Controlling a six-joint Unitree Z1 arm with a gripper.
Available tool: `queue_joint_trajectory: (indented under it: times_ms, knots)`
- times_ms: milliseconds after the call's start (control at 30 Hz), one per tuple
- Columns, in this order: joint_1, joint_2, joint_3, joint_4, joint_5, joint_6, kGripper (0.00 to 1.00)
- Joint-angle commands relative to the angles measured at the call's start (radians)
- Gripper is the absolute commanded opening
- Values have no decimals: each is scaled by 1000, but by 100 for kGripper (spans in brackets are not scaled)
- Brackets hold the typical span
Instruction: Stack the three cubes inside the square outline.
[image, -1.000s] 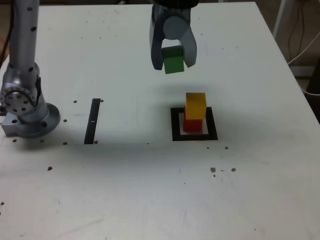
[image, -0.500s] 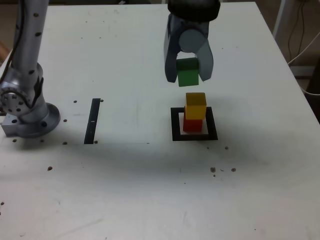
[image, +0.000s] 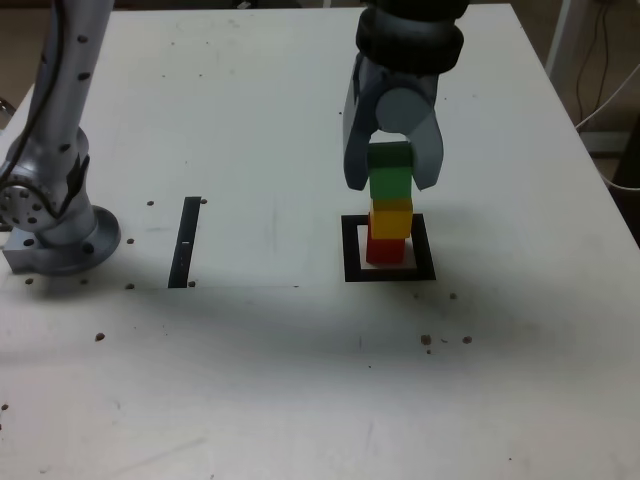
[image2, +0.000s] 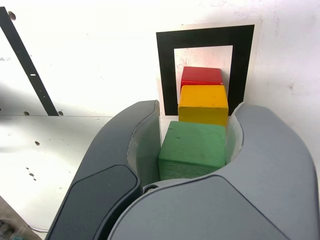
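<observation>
My gripper (image: 392, 178) is shut on the green cube (image: 390, 174), its grey jaws pressing both sides of it. The green cube is held just above the yellow cube (image: 390, 217), which rests on the red cube (image: 385, 248) inside the square outline (image: 352, 252). In the wrist view the green cube (image2: 193, 149) is clamped in my gripper (image2: 193, 145), with the yellow cube (image2: 203, 103) and red cube (image2: 201, 76) lined up beyond it inside the square outline (image2: 166, 65).
A narrow black strip (image: 185, 241) lies on the white table (image: 250, 120) toward the exterior view's left. The arm's grey base (image: 50, 215) stands at the exterior view's far left. Small dark specks dot the table (image: 445, 340).
My gripper carried the green cube toward the exterior view's right and down, from above and behind the stack to just above the yellow cube.
</observation>
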Motion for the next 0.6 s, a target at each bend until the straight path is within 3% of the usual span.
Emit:
queue_joint_trajectory:
  times_ms: [0,433,500,567]
  knots:
    - [0,10,-5,0,0,-2,31]
    - [0,31,3,-13,8,-2,32]
    - [1,33,5,-17,10,-2,38]
    - [2,33,8,-20,13,1,52]
